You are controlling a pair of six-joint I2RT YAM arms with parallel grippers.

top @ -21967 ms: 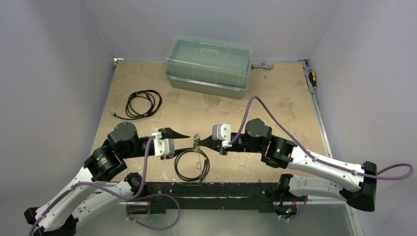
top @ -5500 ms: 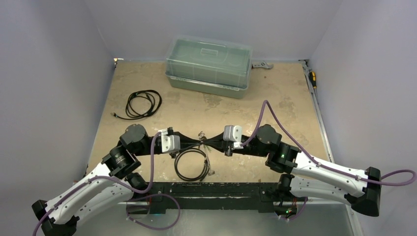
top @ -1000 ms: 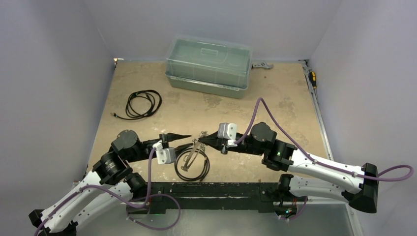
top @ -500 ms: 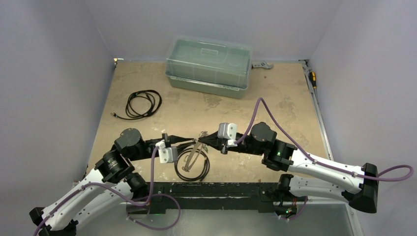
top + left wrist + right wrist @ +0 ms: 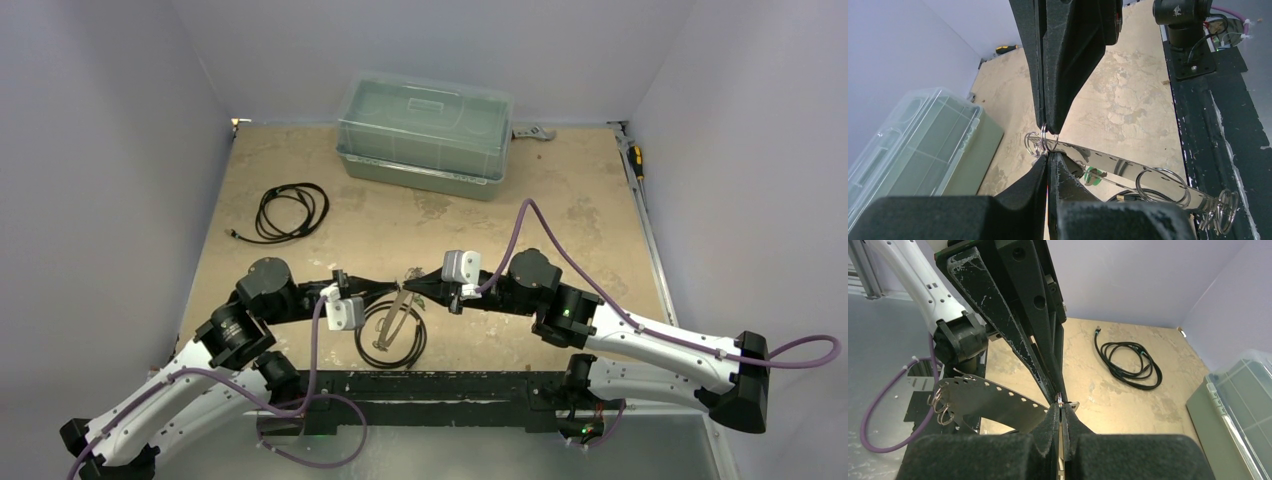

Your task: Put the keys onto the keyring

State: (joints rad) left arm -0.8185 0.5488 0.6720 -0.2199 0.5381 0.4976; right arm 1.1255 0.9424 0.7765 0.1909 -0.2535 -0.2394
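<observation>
Finding: my left gripper (image 5: 388, 288) and right gripper (image 5: 412, 287) are both nipped narrow, nose to nose, on a small split ring (image 5: 1040, 143). It sits at the raised end of the keyring (image 5: 1128, 167) (seen here as a perforated silvery band), above the middle of the near edge. The band's lower end hangs in the air above the black hoop (image 5: 358, 336).

Of the keys, only the green piece (image 5: 1091, 175) shows, just under the band. Whether any key is threaded I cannot tell, so I judge threading unfinished.

Well apart: coiled cable (image 5: 291, 211) toward the left edge, lidded box (image 5: 425, 135) and spanner (image 5: 533, 132) at the far edge. Only the hoop lies underfoot.
</observation>
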